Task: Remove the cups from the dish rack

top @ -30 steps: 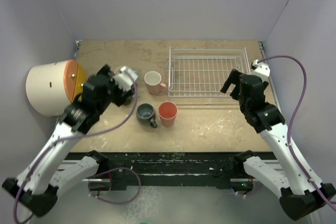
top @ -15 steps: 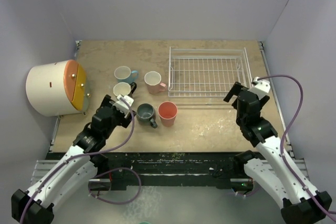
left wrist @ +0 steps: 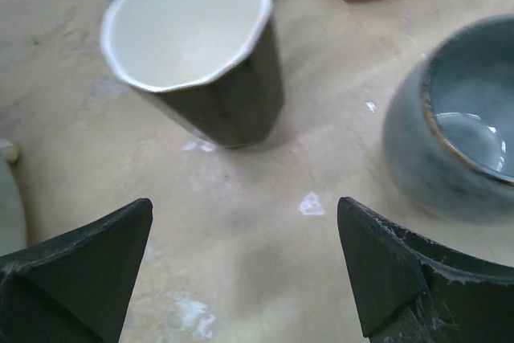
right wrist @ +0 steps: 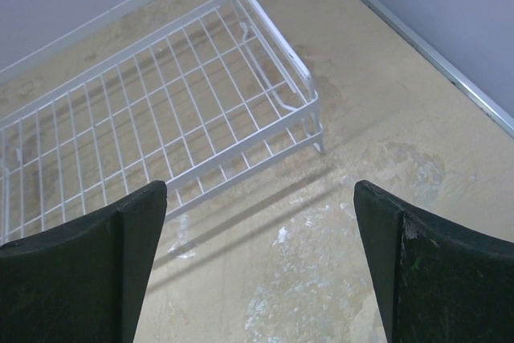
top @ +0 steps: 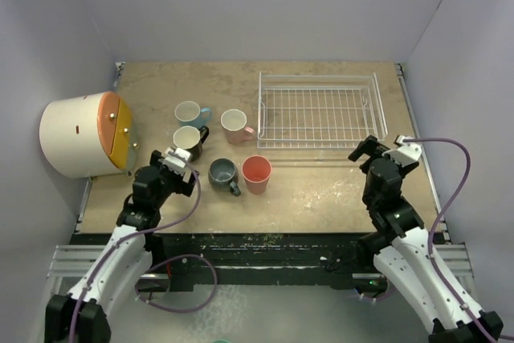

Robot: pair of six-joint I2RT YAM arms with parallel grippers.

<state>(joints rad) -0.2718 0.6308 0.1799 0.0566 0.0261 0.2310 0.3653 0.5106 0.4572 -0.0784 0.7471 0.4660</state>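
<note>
- Cream drum [top: 76, 134] lies on its side, far left.
- Dish rack [top: 321, 76] sits back right.
- All the cups are out, standing left of it: light blue mug [top: 189, 112], black mug [top: 188, 139], pink mug [top: 234, 124], grey-blue mug [top: 222, 173], salmon tumbler [top: 256, 171].
- Left gripper [left wrist: 245, 214] is spread wide, facing the black mug.
- Right gripper [right wrist: 261, 198] is spread wide, near the rack's corner.

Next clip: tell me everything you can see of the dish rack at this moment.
The dish rack is a rectangular basket of thin white wire, with a grid floor and low railed sides. It sits flat on the far right part of the beige table, long side toward the arms. Nothing lies in it: the tabletop shows through the grid. The pale pink mug stands just off its left end, apart from it. Only the table touches it.
</note>
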